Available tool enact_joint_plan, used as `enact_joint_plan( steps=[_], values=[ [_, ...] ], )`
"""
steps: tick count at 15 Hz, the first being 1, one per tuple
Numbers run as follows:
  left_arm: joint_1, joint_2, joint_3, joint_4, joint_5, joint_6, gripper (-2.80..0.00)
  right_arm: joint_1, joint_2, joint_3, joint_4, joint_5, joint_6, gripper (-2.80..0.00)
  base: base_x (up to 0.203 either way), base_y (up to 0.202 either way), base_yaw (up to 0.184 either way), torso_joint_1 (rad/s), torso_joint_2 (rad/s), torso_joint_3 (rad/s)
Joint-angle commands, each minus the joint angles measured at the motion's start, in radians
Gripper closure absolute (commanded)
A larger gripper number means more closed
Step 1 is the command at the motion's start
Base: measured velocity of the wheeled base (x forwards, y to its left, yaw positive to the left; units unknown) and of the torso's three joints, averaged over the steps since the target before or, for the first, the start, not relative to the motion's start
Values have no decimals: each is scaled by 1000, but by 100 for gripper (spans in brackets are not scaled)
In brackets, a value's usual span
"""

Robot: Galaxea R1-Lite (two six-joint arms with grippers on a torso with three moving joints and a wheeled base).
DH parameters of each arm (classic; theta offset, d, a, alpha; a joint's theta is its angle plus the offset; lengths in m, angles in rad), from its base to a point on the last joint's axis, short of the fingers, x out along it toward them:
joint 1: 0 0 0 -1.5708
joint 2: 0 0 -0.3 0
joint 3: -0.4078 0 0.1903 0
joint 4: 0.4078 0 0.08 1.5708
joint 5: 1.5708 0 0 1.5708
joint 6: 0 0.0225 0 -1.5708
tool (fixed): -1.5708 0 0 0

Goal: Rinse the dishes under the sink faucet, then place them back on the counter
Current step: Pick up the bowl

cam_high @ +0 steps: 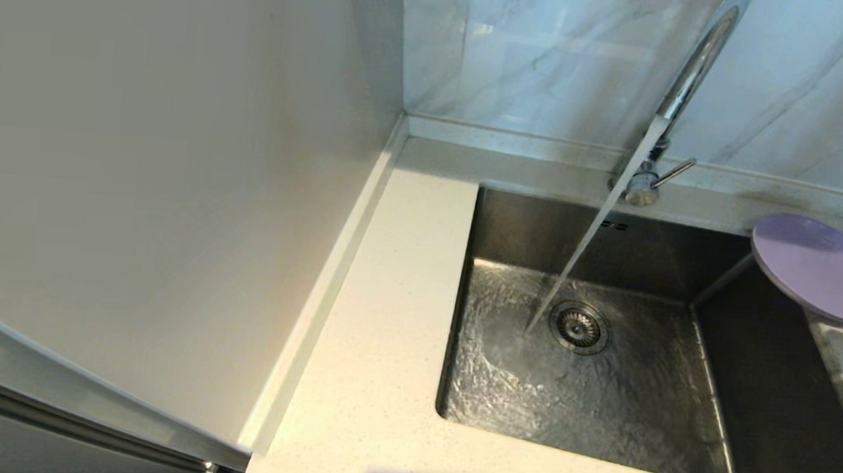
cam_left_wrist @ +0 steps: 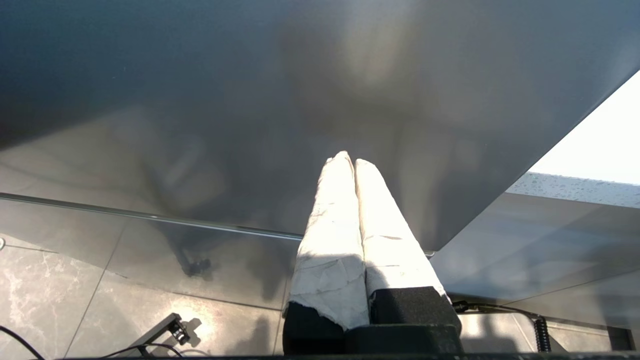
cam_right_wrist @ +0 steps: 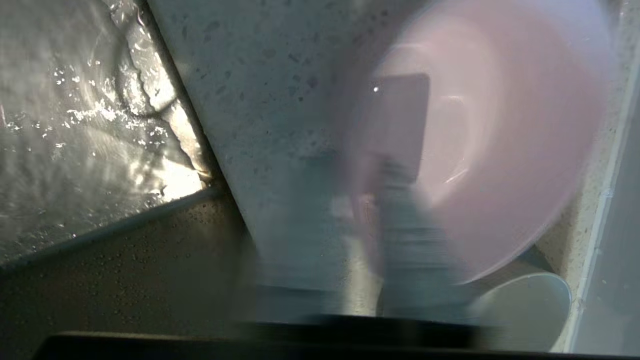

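Note:
The lavender plate (cam_high: 821,268) rests on the counter (cam_high: 386,301) at the sink's far right corner, its edge overhanging the sink (cam_high: 603,416). Water (cam_high: 586,242) pours from the chrome faucet (cam_high: 694,70) and lands beside the drain strainer (cam_high: 578,327). The pale pink bowl (cam_right_wrist: 500,125) shows only in the right wrist view, over the counter (cam_right_wrist: 260,75) to the right of the sink (cam_right_wrist: 60,125). My right gripper (cam_right_wrist: 362,170) is at the bowl's near rim. My left gripper (cam_left_wrist: 350,160) is shut and empty, parked low in front of a grey cabinet face. Neither arm shows in the head view.
The faucet's lever (cam_high: 673,173) points right. A pale round cup-like vessel (cam_right_wrist: 525,310) stands next to the bowl near a wall (cam_right_wrist: 615,225). A tall off-white panel (cam_high: 133,169) walls off the counter's left side. The marble wall (cam_high: 556,52) rises behind.

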Motion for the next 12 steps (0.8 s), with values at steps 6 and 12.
enact_joint_plan(
  steps=[6,12],
  values=[
    [0,0,0,0,0,0,0,40,-56,79,-109,5,-5,0,0,0,0,0,0,0],
    [0,0,0,0,0,0,0,122,-230,121,-149,16,-56,0,0,0,0,0,0,0]
  ],
)
